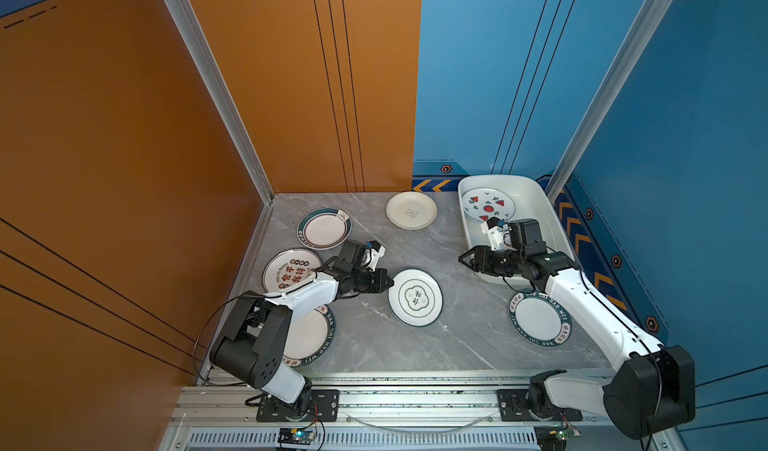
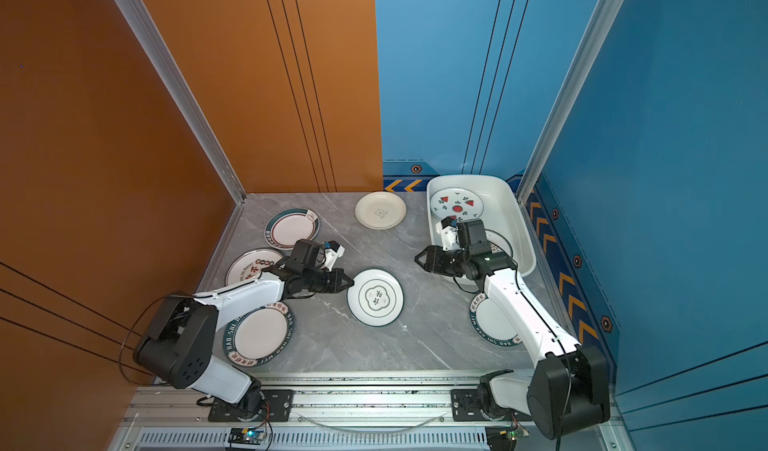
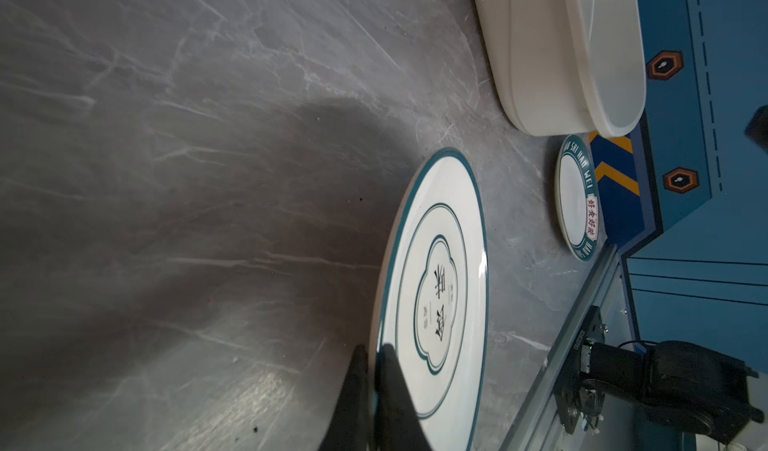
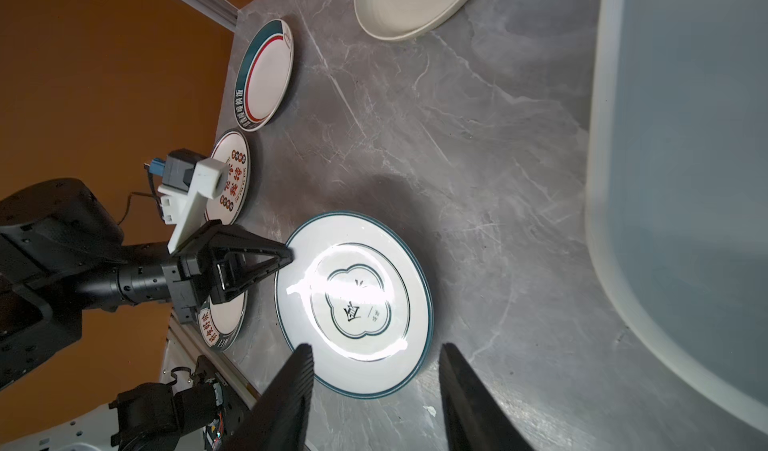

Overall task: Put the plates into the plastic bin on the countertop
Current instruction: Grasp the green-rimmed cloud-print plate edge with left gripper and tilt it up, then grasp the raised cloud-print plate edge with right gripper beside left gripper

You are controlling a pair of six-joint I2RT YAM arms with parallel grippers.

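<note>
One round plate point(image 1: 415, 297), face up with a green clover emblem, is held up above the tabletop point(image 1: 415, 345); being round, it has no long axis. The left pincer point(image 1: 390, 283) is clenched on its rim, and the plate stretches away beyond the fingertips point(image 3: 395, 386) toward the plastic bin point(image 1: 528, 197). The right pincer point(image 1: 462, 258), released with jaws apart, hangs between plate and bin, facing the plate. A watermelon plate point(image 1: 488, 206) sits in the bin behind it. A green-lettered plate point(image 1: 540, 318) lies on the tabletop near it.
</note>
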